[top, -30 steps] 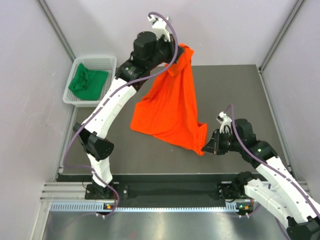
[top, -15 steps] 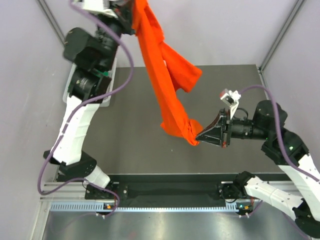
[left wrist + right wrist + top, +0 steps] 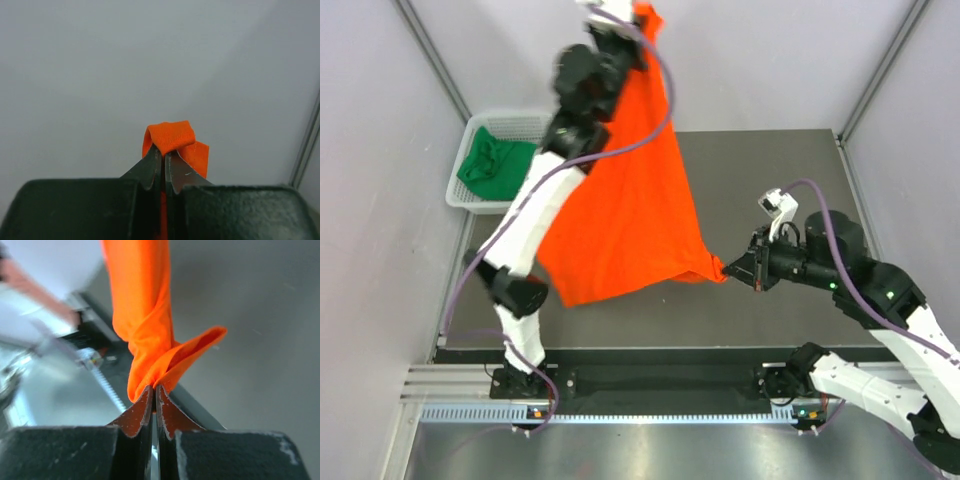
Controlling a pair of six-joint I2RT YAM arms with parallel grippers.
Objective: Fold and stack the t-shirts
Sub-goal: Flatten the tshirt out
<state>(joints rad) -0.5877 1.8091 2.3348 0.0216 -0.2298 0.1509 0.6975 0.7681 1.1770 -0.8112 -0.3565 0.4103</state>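
The bright orange t-shirt (image 3: 630, 210) hangs spread in the air between my two grippers. My left gripper (image 3: 642, 12) is raised high at the back and is shut on the shirt's top corner (image 3: 170, 140). My right gripper (image 3: 730, 268) is low on the right and is shut on a bottom corner of the shirt (image 3: 150, 355). The shirt's lower edge hangs over the dark mat. The dark green t-shirt (image 3: 495, 165) lies crumpled in the white mesh basket (image 3: 510, 121) at the back left.
The dark mat (image 3: 790, 180) covers the table. Grey walls with metal corner posts stand on both sides. A metal rail (image 3: 650, 385) runs along the near edge by the arm bases.
The left arm has swung up and toward the back with the shirt's top. The right gripper lifted its corner. The shirt went from a hanging rope to a spread sheet.
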